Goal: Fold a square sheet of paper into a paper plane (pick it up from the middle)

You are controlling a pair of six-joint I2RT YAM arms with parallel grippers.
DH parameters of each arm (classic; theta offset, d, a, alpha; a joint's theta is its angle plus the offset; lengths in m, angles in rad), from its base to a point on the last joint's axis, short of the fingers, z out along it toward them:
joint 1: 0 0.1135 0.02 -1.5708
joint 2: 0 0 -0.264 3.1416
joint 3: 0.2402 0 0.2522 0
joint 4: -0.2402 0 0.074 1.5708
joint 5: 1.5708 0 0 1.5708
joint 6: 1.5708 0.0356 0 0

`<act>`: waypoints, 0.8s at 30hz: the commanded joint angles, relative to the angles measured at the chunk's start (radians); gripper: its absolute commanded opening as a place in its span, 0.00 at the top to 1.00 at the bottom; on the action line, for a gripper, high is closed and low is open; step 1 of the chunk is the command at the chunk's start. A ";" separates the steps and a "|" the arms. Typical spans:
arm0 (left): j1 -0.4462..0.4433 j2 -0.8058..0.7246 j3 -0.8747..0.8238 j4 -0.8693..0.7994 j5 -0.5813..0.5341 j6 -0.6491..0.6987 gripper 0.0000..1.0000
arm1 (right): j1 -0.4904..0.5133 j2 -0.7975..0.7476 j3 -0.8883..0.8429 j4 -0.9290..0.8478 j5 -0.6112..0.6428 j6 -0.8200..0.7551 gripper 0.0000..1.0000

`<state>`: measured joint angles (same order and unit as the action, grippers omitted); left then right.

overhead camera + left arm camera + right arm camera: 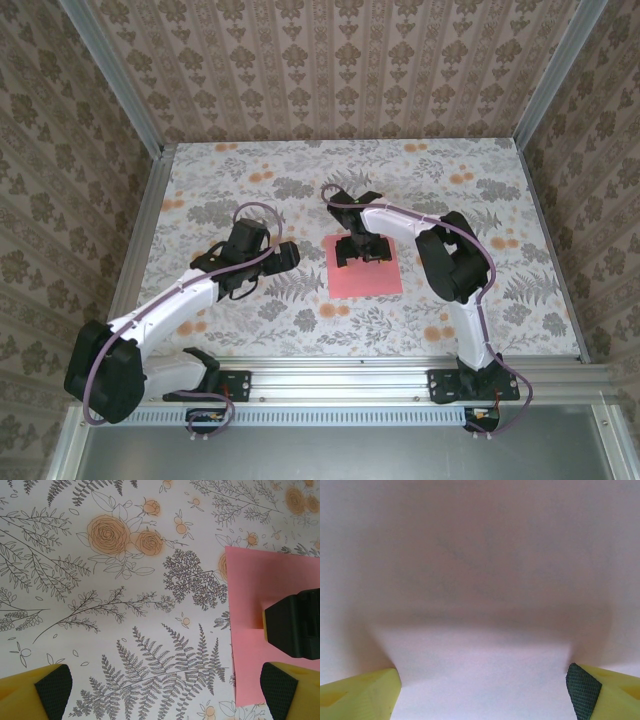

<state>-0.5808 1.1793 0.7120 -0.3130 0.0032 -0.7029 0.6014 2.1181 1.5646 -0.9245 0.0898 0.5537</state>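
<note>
Where one square sheet of paper [365,280] lies, left hand [167,690] gapes beside it and right hand [482,685] over it.

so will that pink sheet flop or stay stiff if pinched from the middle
Probably floppy and light: the square sheet of paper looks thin, lying flat on the table. Pinched mid-sheet, its free edges would likely droop.

The square sheet of paper [365,282] is pink-red. The bench [250,190] is white, printed with grey ferns and orange flowers. The walls [330,70] are beige damask.
</note>
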 commanded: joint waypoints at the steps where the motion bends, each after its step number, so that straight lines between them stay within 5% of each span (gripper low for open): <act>1: 0.004 0.011 0.033 -0.023 0.011 0.025 0.00 | 0.006 -0.003 0.005 -0.031 0.017 -0.001 0.10; 8: 0.004 0.011 0.032 -0.018 0.016 0.022 0.00 | 0.006 -0.067 0.042 -0.044 0.010 -0.016 0.09; 24: 0.005 0.025 0.033 -0.014 0.025 0.027 0.00 | 0.006 0.039 0.002 -0.007 -0.031 -0.013 0.09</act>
<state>-0.5812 1.1946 0.7158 -0.3130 0.0158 -0.6991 0.6014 2.1208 1.5826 -0.9218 0.0727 0.5484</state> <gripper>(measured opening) 0.999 0.911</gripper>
